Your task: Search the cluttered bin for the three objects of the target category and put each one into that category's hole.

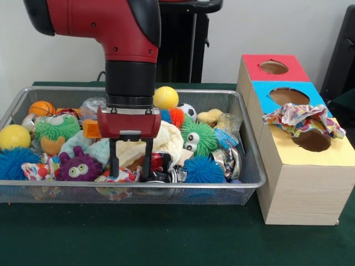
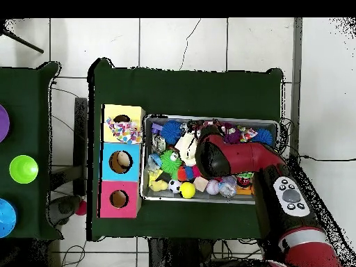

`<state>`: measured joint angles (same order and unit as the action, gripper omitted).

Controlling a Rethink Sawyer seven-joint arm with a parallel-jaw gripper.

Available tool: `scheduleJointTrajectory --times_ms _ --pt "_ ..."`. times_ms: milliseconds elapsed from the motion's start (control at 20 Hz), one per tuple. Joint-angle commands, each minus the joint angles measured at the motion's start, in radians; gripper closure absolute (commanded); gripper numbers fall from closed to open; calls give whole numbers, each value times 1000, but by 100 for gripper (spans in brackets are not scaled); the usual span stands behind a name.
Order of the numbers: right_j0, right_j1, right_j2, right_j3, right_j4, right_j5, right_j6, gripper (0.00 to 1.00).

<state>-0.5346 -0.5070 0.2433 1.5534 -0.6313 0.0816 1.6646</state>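
The wire mesh bin (image 1: 61,88) is full of toys; it also shows in the overhead view (image 2: 208,117). My gripper (image 1: 131,166) is open and reaches down into the bin's front middle, its fingers (image 1: 113,160) in front of the cream knitted cloth (image 1: 166,141). A printed cloth piece (image 1: 119,177) lies just below the fingertips. Another printed piece (image 1: 39,170) lies at the bin's front left. A third printed piece (image 1: 302,117) is draped on the yellow-topped box (image 1: 333,152), partly over its hole (image 1: 313,141); it also shows in the overhead view (image 2: 125,130). There the arm hides the gripper.
The blue-topped box (image 1: 266,91) and red-topped box (image 1: 255,62) stand behind the yellow one. The bin holds a yellow ball (image 1: 166,97), green fuzzy creatures (image 1: 198,137), a purple creature (image 1: 79,166), blue spiky balls (image 1: 203,170), a small basketball (image 1: 41,108) and a mint cloth (image 1: 83,145).
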Motion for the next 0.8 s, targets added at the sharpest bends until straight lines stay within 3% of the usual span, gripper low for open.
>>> scheduleJointTrajectory --times_ms 50,300,650,800 --pt "13 35 -2 -91 -152 157 -174 0" --pt "-36 48 49 -96 -178 174 -178 0" --pt "-90 73 105 -120 -237 229 -270 0" --pt "-111 87 107 -120 -230 241 -232 0"
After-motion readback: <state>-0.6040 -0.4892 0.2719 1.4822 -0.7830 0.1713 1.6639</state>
